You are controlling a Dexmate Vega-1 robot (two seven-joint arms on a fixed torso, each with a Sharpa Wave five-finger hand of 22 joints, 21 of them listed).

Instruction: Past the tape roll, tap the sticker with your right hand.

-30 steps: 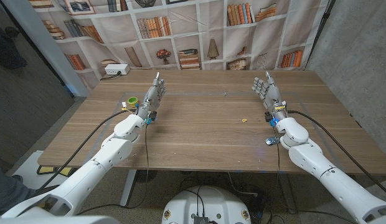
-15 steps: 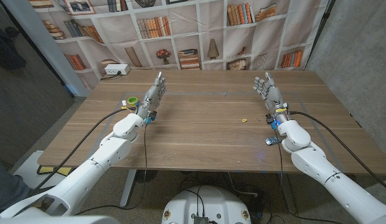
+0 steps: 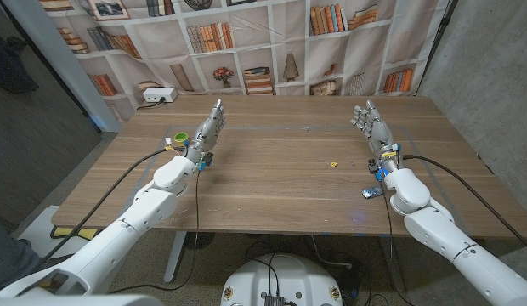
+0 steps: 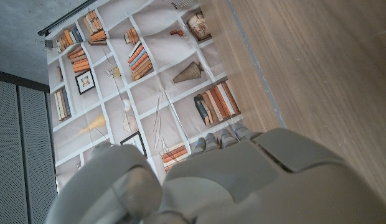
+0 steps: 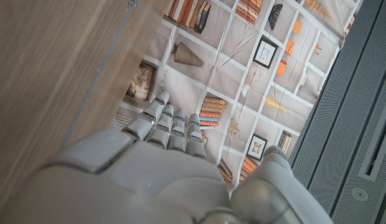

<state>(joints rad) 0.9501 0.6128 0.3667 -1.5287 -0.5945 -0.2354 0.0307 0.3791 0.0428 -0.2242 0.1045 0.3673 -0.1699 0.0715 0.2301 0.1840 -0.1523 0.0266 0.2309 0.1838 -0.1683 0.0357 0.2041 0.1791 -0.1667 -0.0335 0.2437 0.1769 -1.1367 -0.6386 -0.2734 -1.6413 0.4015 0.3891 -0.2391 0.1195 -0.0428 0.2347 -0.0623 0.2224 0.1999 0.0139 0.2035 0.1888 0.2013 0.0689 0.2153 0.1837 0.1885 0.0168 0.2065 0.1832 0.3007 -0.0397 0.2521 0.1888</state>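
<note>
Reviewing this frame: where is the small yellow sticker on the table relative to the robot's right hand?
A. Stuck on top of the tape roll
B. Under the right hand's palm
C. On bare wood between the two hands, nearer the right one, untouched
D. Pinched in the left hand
C: in the head view the sticker lies alone on the table, apart from the right hand, which holds nothing.

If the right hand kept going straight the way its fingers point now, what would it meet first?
The right hand points toward the table's far edge. That stretch of wood looks bare, so probably nothing until the bookshelf backdrop beyond. The small yellow sticker lies off that line, though depth is hard to judge.
</note>
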